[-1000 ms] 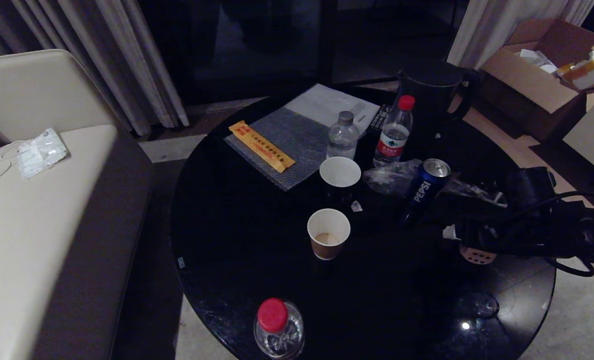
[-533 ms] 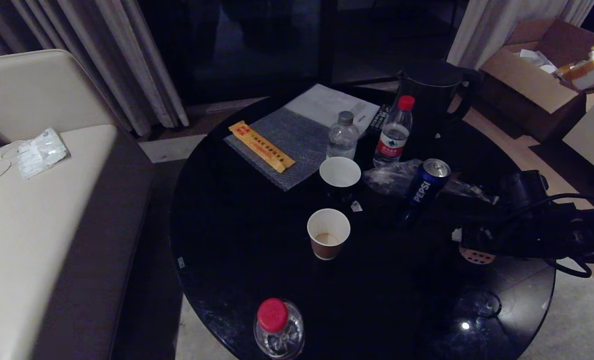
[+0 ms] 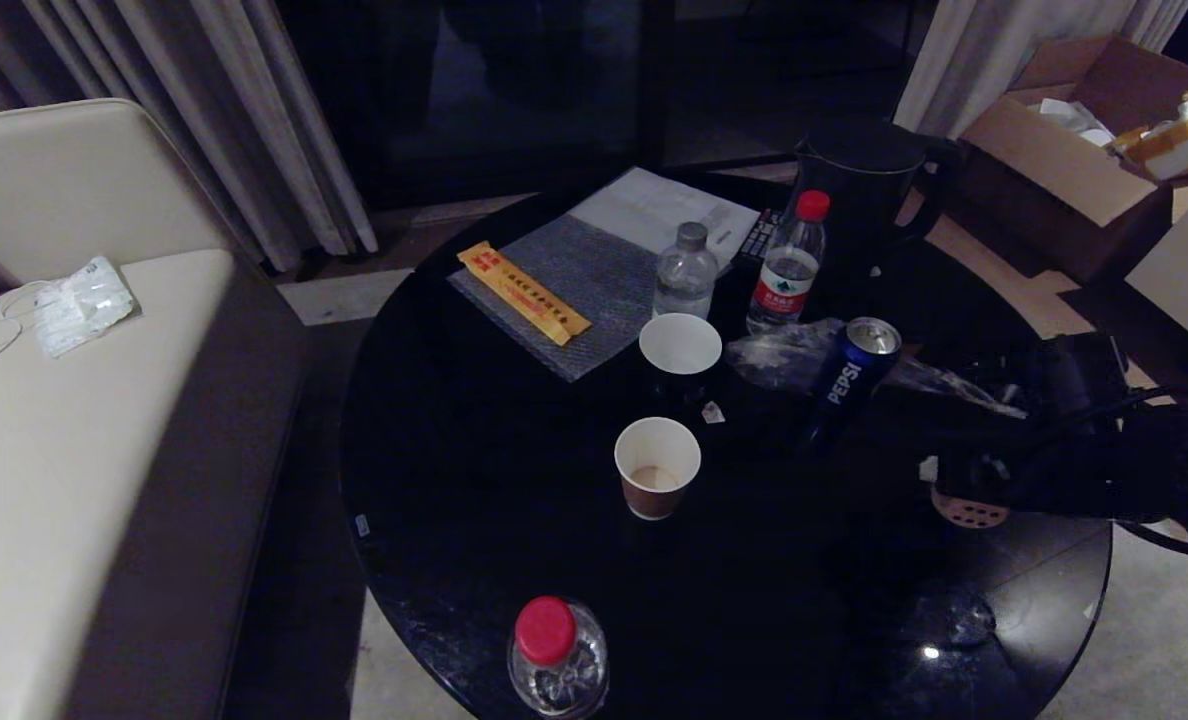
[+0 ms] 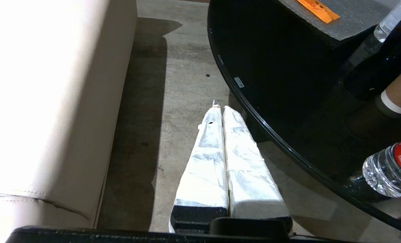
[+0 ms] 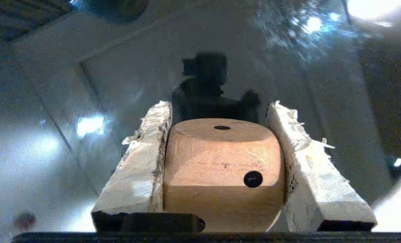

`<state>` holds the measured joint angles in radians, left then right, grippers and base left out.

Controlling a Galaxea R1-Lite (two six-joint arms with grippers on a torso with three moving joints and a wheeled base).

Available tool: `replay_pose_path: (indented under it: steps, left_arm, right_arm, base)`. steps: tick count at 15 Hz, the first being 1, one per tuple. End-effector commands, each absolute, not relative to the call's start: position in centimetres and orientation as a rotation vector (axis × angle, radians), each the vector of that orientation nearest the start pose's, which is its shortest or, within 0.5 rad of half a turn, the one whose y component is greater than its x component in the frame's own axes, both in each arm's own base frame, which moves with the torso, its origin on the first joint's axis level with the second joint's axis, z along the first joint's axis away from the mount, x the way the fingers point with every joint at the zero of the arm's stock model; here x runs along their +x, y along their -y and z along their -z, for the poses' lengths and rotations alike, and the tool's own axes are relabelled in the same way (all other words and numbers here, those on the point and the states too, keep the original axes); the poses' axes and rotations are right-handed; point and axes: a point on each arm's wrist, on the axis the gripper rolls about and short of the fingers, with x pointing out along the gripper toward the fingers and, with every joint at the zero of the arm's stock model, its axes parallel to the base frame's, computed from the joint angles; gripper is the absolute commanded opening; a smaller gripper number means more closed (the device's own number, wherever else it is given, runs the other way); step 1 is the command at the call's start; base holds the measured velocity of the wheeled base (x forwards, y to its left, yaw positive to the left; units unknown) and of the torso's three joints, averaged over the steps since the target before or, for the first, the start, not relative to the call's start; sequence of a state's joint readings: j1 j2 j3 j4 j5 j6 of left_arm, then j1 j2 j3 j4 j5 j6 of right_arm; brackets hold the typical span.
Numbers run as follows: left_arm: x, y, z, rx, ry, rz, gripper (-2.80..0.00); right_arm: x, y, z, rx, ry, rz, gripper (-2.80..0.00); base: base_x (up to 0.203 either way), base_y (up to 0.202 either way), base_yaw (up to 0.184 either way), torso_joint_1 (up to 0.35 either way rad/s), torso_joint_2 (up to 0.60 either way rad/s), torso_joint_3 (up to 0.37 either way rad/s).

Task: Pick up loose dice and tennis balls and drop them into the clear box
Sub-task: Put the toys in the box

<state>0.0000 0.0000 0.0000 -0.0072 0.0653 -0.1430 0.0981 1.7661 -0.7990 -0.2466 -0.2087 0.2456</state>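
Beige die [image 5: 224,172] sits square between right gripper [image 5: 220,135] fingers, both apparently touching its sides; clear box nowhere visible.

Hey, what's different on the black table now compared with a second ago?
The right hand has closed on the tan die, and die and arm have shifted slightly toward the table's right edge. The paper cups, bottles, Pepsi can and the shut left hand beside the table stayed put.

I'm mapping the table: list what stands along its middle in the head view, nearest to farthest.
Clear red-capped bottle → brown paper cup → white-lined dark cup → grey-capped clear bottle → white paper sheet.
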Motion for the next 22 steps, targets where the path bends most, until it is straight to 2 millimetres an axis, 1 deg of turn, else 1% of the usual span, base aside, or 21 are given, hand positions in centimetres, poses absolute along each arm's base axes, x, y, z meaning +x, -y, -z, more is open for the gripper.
replay_pose_path:
  steps: [1, 4, 7, 10, 11, 12, 14, 17, 18, 20, 22]
  left_arm:
    - [-2.3, -0.1, -7.6, -0.144, 0.011, -0.065, -2.8]
    - [-2.3, -0.1, -7.6, -0.144, 0.011, -0.065, -2.8]
    - [-2.3, -0.1, -7.6, -0.144, 0.011, -0.065, -2.8]
    - [-2.3, -0.1, -7.6, -0.144, 0.011, -0.065, -2.8]
    - [-2.3, -0.1, -7.6, -0.144, 0.011, -0.065, -2.8]
    - [-2.3, -0.1, -7.6, -0.144, 0.011, -0.065, -2.8]
    - [-2.3, -0.1, -7.6, -0.144, 0.01, -0.065, -2.8]
    - [-2.3, -0.1, -7.6, -0.144, 0.011, -0.065, -2.8]
    - [-2.3, -0.1, -7.6, -0.144, 0.009, -0.066, -2.8]
    - [-2.3, -0.1, -7.6, -0.144, 0.01, -0.065, -2.8]
    - [-2.3, -0.1, -7.6, -0.144, 0.011, -0.065, -2.8]
  right_arm:
    - [25.3, -2.1, -15.3, 0.091, -0.612, 0.163, -2.8]
    - [18.7, -1.5, -16.2, 0.027, -0.554, 0.131, -2.8]
    - [11.7, -0.8, -16.2, 0.008, -0.484, 0.117, -2.8]
    - [4.5, 0.0, -14.9, 0.007, -0.44, 0.124, -2.8]
    - [2.5, 0.3, -14.1, 0.012, -0.422, 0.134, -2.8]
    - [0.9, 0.4, -13.1, 0.018, -0.405, 0.14, -2.8]
    - [-1.5, 0.4, -11.4, 0.031, -0.34, 0.137, -2.8]
    - [-3.6, 0.3, -9.1, 0.052, -0.224, 0.073, -2.8]
    - [-3.9, 0.2, -8.5, 0.056, -0.189, 0.05, -2.8]
    - [-3.3, 0.1, -7.7, 0.062, -0.152, 0.012, -2.8]
    - [-3.1, 0.1, -7.7, 0.063, -0.131, 0.001, -2.8]
  base:
    - [0.0, 0.0, 0.0, 0.0, 0.0, 0.0]
    - [0.0, 0.0, 0.0, 0.0, 0.0, 0.0]
    - [0.0, 0.0, 0.0, 0.0, 0.0, 0.0]
    - [0.0, 0.0, 0.0, 0.0, 0.0, 0.0]
    - [0.0, 0.0, 0.0, 0.0, 0.0, 0.0]
    - [0.0, 0.0, 0.0, 0.0, 0.0, 0.0]
    - [0.0, 0.0, 0.0, 0.0, 0.0, 0.0]
    - [0.0, 0.0, 0.0, 0.0, 0.0, 0.0]
    - [0.0, 0.0, 0.0, 0.0, 0.0, 0.0]
    - [0.0, 0.0, 0.0, 0.0, 0.0, 0.0]
    - [0.0, 0.0, 0.0, 0.0, 0.0, 0.0]
